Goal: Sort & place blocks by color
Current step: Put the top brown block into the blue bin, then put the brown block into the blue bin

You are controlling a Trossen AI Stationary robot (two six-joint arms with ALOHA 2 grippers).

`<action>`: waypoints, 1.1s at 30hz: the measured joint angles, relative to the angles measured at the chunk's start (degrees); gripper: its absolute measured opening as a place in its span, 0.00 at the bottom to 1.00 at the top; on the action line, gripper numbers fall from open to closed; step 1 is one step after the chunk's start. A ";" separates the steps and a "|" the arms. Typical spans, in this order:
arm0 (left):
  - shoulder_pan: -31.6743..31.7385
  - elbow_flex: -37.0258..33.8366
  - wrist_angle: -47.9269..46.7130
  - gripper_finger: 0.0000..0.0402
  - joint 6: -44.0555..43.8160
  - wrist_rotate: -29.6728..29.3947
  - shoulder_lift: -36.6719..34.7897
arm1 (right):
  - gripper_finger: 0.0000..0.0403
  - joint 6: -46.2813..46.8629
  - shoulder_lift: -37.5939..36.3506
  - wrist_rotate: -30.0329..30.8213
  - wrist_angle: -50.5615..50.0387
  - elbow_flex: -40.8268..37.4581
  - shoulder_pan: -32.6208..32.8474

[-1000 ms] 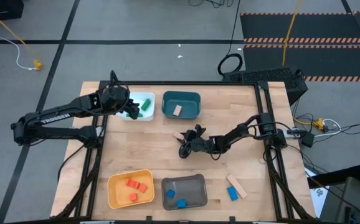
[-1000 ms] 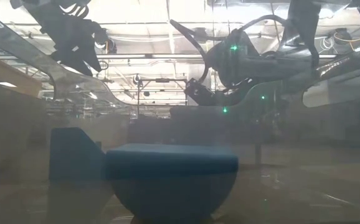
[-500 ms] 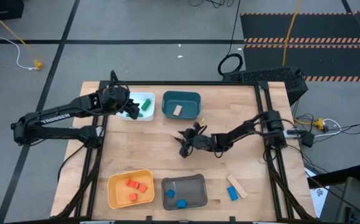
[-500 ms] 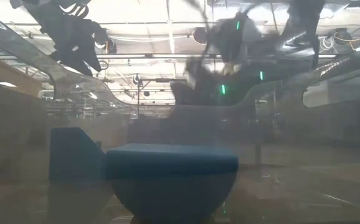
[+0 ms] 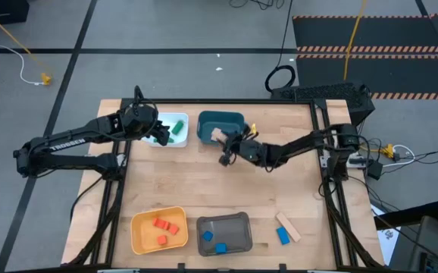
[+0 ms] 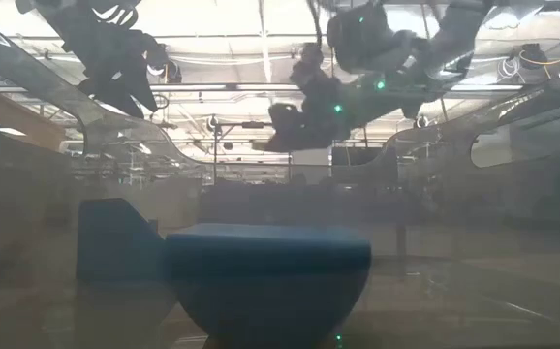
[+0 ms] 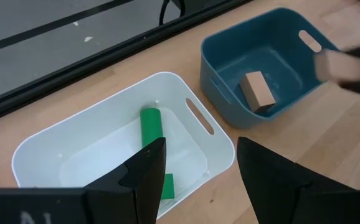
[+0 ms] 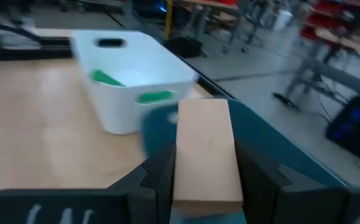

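The right gripper (image 8: 206, 186) is clamped on a plain tan wooden bar (image 8: 205, 152) at the teal plastic bin's (image 5: 230, 121) six o'clock rim. Light, rigid and smooth, it is best pinched across its long faces. The left gripper (image 7: 195, 168), fingers apart, hovers over the white plastic bin (image 7: 61, 143).

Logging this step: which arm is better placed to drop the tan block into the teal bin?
Right. Its tool already grips the tan block beside the teal bin; the left tool hangs empty over the white bin.
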 joint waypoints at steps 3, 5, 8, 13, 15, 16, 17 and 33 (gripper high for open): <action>0.01 0.00 0.00 0.49 0.02 0.00 0.01 | 0.30 3.34 0.01 -0.01 -4.15 0.00 -3.35; 0.02 0.00 0.00 0.49 0.30 0.00 0.02 | 0.30 6.59 0.07 0.00 -6.88 -0.02 -5.21; 0.02 0.00 0.02 0.49 0.66 0.00 0.02 | 0.32 9.01 -0.01 -1.86 -8.41 -0.02 -6.80; 0.00 0.00 0.04 0.49 0.68 0.00 0.02 | 0.38 9.03 0.01 -7.72 -7.93 0.00 -7.59; 0.02 0.00 0.04 0.49 0.68 0.00 0.00 | 0.41 8.92 -0.01 -7.66 -7.98 0.00 -7.62; 0.00 0.00 0.07 0.49 0.68 0.00 0.01 | 0.43 8.85 -0.01 -7.64 -8.00 0.00 -7.66; 0.02 0.00 0.07 0.49 0.68 0.00 0.00 | 0.45 8.85 -0.01 -7.64 -7.98 0.00 -7.70; 0.02 0.00 0.14 0.49 -0.04 -0.02 0.00 | 0.56 11.09 -13.66 -7.51 -15.30 0.07 -3.08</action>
